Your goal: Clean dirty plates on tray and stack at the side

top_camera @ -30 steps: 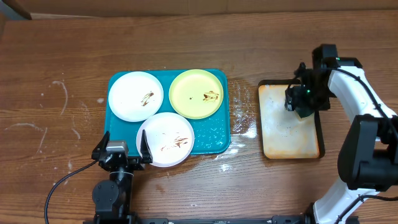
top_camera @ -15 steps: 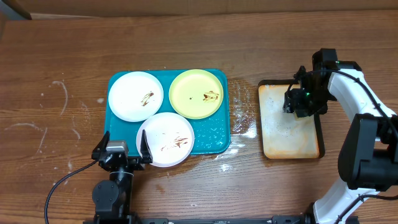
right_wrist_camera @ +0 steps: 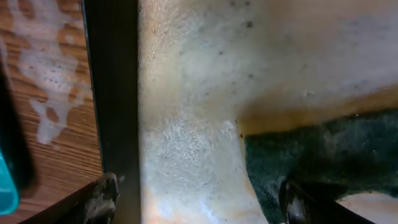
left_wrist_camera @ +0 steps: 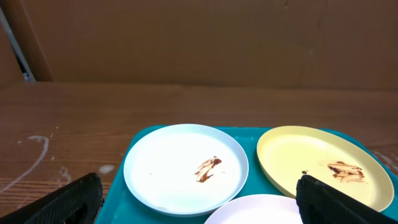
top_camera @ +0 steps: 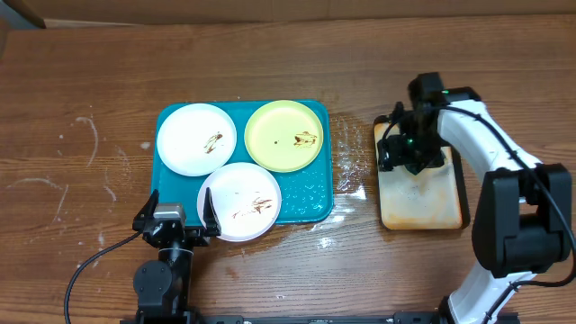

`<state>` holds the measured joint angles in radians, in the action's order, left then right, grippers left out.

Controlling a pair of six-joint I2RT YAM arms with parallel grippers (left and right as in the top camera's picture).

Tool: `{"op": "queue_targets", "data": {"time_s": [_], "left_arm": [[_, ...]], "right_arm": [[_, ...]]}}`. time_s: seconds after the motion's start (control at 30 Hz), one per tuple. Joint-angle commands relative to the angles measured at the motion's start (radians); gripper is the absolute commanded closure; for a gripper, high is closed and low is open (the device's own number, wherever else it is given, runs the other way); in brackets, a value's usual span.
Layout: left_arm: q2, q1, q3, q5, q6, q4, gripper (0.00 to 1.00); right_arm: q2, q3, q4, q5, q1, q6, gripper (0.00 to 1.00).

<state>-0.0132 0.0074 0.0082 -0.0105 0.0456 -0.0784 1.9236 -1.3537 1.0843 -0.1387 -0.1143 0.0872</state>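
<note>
We have the blue tray left of the tabletop's middle, about midway between the near and far edges. All three plates are on it and all three are smeared brown. They are the far white plate, the yellow-green plate beside it, and the near white plate, which overhangs the tray's near rim. None is wiped or stacked, so we judge the job barely begun.

Our left fingers are spread wide and empty, held up at the near edge just in front of the tray. Our right fingers are spread too, down over the beige tray toward the right edge, where a dark green sponge lies on the soapy surface. One finger sits over the sponge's edge and the other is close to the black rim. Nothing is pinched (the sponge fills only part of the gap).

Several things worry us from here:
- Closing now may catch only a corner of the sponge, which would slip out on the lift.
- The finger by the rim could snag it and drag the beige tray.
- A soaked sponge carried across will drip onto the wet patch between the trays.
- A plate scrubbed without the left fingers steadying it will likely skate, and the overhanging one would tip off first.
</note>
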Motion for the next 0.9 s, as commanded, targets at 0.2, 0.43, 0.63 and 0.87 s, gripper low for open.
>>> {"op": "queue_targets", "data": {"time_s": [0.2, 0.43, 0.63, 0.87], "left_arm": [[0.009, 0.006, -0.003, 0.011, -0.016, 0.0, 0.0], [0.009, 0.006, -0.003, 0.011, -0.016, 0.001, 0.0], [0.009, 0.006, -0.003, 0.011, -0.016, 0.0, 0.0], [0.009, 0.006, -0.003, 0.011, -0.016, 0.001, 0.0]], "right_arm": [[0.01, 0.006, 0.026, 0.04, 0.161, -0.088, 0.18], [0.008, 0.005, 0.031, -0.011, 0.195, -0.072, 0.17], [0.008, 0.005, 0.028, 0.007, 0.143, -0.061, 0.21], [0.008, 0.005, 0.029, 0.007, 0.121, -0.061, 0.18]]}}
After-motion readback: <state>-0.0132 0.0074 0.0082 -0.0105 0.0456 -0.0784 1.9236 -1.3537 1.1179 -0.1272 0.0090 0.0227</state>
